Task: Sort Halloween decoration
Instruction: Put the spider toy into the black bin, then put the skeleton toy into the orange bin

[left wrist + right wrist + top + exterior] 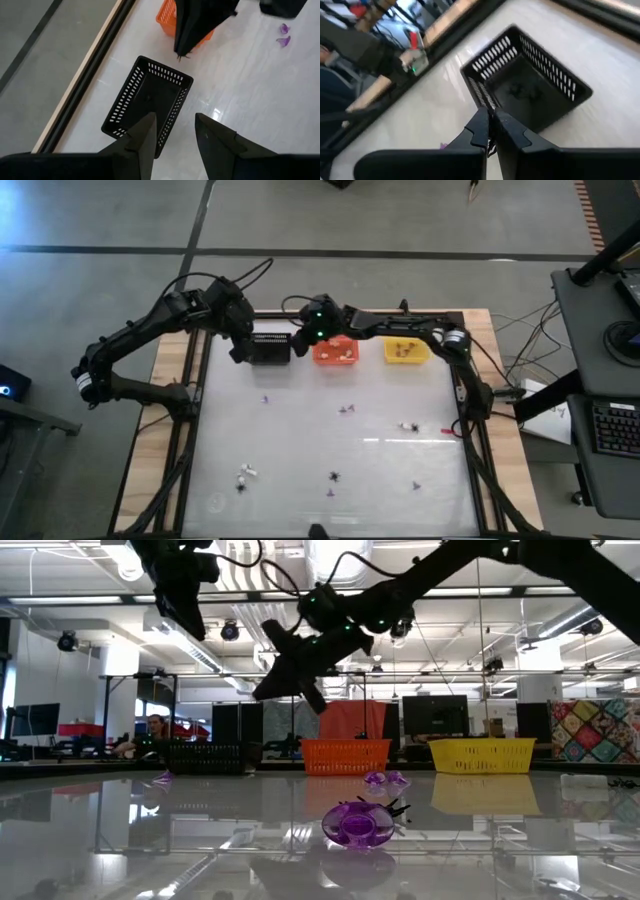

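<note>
The black basket [270, 346] stands at the table's far edge, with the orange basket [335, 352] and the yellow basket [407, 352] to its right. Dark spidery shapes [522, 92] lie inside the black basket. My right gripper [300, 340] hangs over the black basket's right end, shut on a tiny black spider trinket [181, 56]. My left gripper [175, 120] is open and hovers above the black basket's left end [240, 350], touching nothing. Loose trinkets lie on the table: a black spider [335, 476], white bits [245, 473] and purple pieces [347, 409]. My right gripper [492, 114] pinches the black spider trinket between its two fingertips [184, 47]. Only thin legs [181, 56] stick out below the tips. The fingers slant down from the table's right. The trinket is lifted clear of the table and baskets.
More trinkets lie scattered over the near half of the table: purple [265, 398], purple [416, 485], white and black [407, 425], and a red piece [447, 430]. In the low view a purple piece [358, 825] lies close to the camera. People sit behind the table's far left.
</note>
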### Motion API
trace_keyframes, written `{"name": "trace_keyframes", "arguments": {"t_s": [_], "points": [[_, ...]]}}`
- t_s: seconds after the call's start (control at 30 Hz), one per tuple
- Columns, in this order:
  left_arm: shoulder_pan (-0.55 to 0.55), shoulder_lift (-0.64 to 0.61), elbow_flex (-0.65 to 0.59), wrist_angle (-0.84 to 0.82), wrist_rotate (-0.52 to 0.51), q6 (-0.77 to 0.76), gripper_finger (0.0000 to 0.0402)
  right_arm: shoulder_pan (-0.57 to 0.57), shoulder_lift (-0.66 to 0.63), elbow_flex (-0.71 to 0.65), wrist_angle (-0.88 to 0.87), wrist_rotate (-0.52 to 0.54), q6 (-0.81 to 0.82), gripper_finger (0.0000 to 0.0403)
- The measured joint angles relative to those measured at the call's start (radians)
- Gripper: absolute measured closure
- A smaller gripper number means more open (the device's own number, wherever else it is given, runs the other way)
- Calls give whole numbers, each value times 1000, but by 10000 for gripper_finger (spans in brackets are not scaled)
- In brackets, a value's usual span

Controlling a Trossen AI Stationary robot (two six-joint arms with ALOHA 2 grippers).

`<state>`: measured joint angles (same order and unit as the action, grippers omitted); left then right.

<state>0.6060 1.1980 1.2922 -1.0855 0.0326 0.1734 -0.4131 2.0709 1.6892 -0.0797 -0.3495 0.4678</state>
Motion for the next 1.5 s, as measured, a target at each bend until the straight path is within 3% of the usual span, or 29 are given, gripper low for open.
{"name": "trace_keyframes", "arguments": {"t_s": [0.3, 0.5, 0.73, 1.0, 1.5], "points": [[0, 0, 0, -2, 0, 9, 283, -2, 159, 252, -176, -1, -87, 392], [0, 0, 0, -5, 0, 23, 283, -20, 267, 417, -320, -97, -83, 392], [0, 0, 0, -18, 0, 23, 283, -23, 355, 560, -423, -104, -115, 392], [0, 0, 0, -21, 0, 19, 283, -22, 388, 601, -449, -97, -131, 385], [0, 0, 0, -24, 0, 16, 283, -28, 381, 610, -495, -95, -131, 301]]}}
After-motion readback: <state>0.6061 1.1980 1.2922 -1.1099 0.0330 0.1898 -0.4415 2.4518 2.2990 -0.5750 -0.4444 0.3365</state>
